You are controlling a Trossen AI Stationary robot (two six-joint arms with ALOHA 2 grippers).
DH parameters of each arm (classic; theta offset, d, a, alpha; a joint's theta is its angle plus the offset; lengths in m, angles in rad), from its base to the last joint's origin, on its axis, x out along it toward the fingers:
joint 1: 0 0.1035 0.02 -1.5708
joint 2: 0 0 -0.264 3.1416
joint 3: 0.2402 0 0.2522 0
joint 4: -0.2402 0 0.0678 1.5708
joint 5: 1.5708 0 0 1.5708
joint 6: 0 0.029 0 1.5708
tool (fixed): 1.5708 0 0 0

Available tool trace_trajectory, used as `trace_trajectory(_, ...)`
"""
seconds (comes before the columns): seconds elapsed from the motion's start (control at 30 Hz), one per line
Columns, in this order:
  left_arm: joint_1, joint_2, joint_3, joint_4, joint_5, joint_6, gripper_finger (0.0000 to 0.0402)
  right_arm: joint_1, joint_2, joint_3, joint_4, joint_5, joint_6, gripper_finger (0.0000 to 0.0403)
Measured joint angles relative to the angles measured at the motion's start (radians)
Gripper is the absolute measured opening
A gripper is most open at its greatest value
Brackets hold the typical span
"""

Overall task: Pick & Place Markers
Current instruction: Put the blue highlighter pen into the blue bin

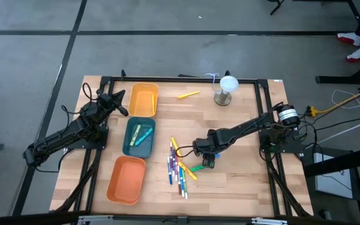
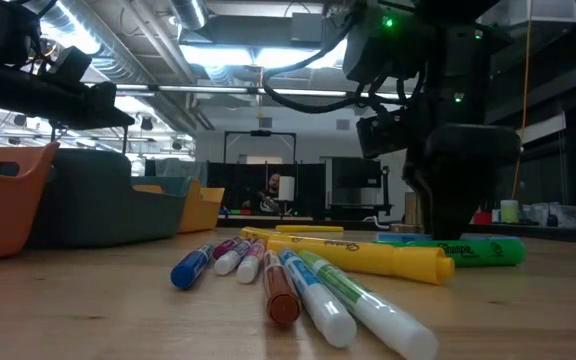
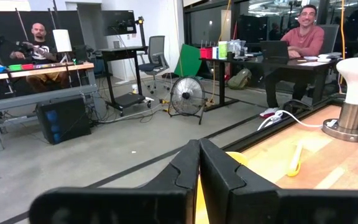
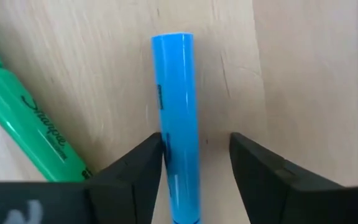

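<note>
We see the left gripper (image 1: 119,102) parked over the table's left edge beside the yellow tray (image 1: 144,99), fingers pressed together on nothing. The right gripper (image 1: 207,161) is down at the marker pile (image 1: 180,167) mid-table, fingers spread either side of a light blue highlighter (image 4: 176,118), 1 finger touching it, not yet pinching. We judge it light, rigid, smooth and prone to roll; mid-barrel is the spot. The green highlighter (image 4: 23,118) beside it reads "Sharpie".
</note>
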Motion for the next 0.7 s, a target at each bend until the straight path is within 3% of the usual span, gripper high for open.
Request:
trace_trajectory(0.3,0.000,0.000,0.000,0.000,0.000,0.000,0.0010,-0.002,0.001,0.000,0.006,-0.007,0.019,0.0063)
trace_trajectory(0.7,0.000,0.000,0.000,0.000,0.000,0.000,0.0009,-0.063,0.002,0.060,-0.010,-0.099,0.200,0.0061)
